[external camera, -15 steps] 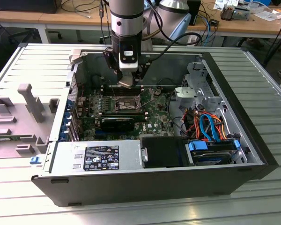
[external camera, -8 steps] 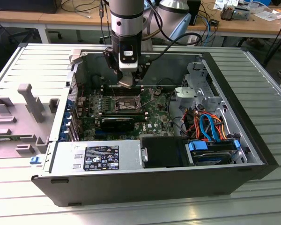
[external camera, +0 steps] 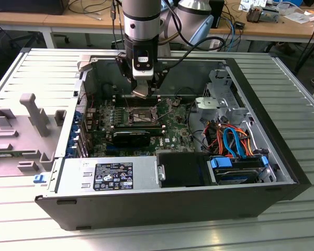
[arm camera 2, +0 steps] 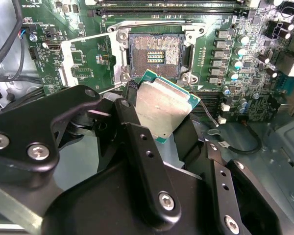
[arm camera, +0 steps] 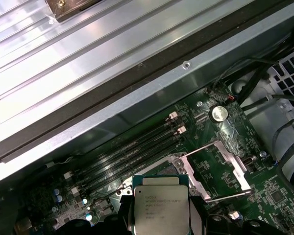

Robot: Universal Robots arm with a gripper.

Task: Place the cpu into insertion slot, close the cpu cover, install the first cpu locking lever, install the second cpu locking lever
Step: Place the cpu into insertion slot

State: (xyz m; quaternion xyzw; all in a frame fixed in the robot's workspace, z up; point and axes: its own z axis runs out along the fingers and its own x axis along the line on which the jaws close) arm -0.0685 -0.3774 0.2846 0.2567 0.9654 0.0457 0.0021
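Our claw (external camera: 142,89) hangs inside an open computer case (external camera: 146,209), its two black fingers (arm camera 2: 137,142) pinching the cpu (arm camera 2: 162,111) by opposite edges. We see the chip's silver-grey top, edged in green, held above the motherboard (arm camera 2: 41,73) and clear of it. In the second wrist view the insertion slot (arm camera 2: 156,56) lies just beyond the chip, uncovered, with its field of fine contacts exposed. The cpu cover (arm camera 2: 66,62), a thin silver frame, stands swung open to one side of the slot, so nothing blocks the way down. In the exterior view the cpu looks tilted. In the second wrist view its corners sit turned against the slot's square.

We judge the step in hand to be seating the chip. To do it well, we think the chip must be squared to the slot's rim, levelled, centred and lowered straight. It should never slide across the contacts, which would likely bend. The pinch should loosen only once the chip rests flat within the rim.
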